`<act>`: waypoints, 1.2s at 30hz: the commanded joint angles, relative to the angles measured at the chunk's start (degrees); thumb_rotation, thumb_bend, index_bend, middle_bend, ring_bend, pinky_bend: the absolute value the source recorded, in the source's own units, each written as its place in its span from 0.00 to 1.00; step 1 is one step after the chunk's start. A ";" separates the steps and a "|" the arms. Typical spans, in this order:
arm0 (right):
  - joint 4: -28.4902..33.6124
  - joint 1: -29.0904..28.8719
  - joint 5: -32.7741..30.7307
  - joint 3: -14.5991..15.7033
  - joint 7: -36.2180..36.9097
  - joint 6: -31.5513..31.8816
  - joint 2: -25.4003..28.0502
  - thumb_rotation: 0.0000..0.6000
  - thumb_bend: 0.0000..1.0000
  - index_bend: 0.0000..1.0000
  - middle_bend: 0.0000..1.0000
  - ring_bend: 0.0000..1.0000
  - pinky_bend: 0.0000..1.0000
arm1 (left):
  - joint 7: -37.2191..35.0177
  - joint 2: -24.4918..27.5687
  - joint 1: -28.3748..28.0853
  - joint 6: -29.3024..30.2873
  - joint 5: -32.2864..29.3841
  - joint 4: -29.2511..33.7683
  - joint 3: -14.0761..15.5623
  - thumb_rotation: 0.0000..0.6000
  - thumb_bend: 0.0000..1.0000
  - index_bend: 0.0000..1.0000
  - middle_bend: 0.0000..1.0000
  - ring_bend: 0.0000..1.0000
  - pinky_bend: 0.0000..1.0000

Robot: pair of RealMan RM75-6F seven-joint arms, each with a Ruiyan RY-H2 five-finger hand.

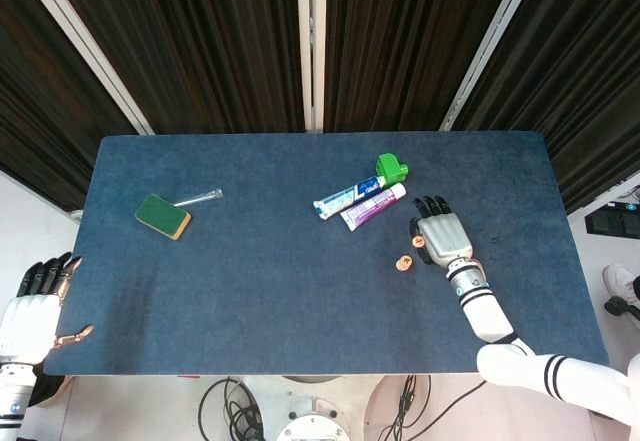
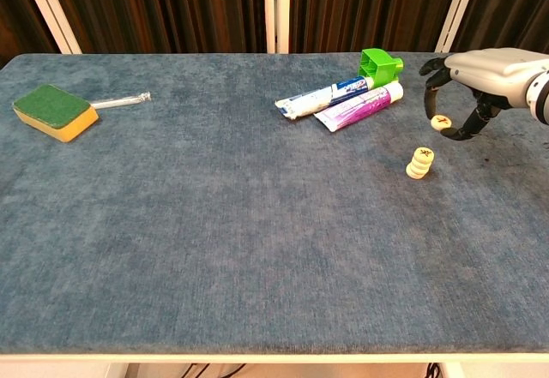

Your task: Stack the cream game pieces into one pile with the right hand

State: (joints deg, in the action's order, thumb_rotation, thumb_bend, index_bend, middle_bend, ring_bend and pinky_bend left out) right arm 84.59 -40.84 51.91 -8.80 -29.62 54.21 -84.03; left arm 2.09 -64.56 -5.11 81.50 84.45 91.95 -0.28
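You are pinching a cream piece (image 2: pixel 440 123) in your right hand (image 2: pixel 477 71), lifted off the tabletop (image 2: pixel 214 224), to carry it left onto the pile (image 2: pixel 419 163).

The right hand (image 2: pixel 477 76) is running off the right edge of the chest view at the wrist. The mark on the piece (image 2: pixel 440 123) it is pinching is showing too small to read. The left hand (image 1: pixel 35 306) is sitting partly cut off at the head view's left edge.
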 commanded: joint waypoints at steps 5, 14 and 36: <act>4.21 0.39 1.88 2.53 -3.47 2.25 0.59 1.00 0.30 0.51 0.08 0.00 0.00 | -0.55 0.32 0.03 -0.53 -0.06 0.30 0.31 1.00 0.12 0.00 0.00 0.00 0.00; 4.53 0.15 0.65 3.23 -5.49 2.62 -0.30 1.00 0.30 0.52 0.08 0.00 0.00 | -1.34 0.23 -0.03 -0.70 -0.01 -0.01 0.29 1.00 0.12 0.00 0.00 0.00 0.00; 4.63 -0.41 -0.24 3.65 -6.73 3.04 -1.17 1.00 0.28 0.47 0.08 0.00 0.00 | -3.57 0.57 -0.05 -0.91 0.40 -0.33 0.44 1.00 0.12 0.00 0.00 0.00 0.00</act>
State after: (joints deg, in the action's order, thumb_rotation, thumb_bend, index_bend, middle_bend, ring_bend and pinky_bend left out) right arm 89.22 -41.24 51.69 -5.16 -36.33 57.27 -85.21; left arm -1.48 -63.99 -5.15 80.59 84.85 91.62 0.16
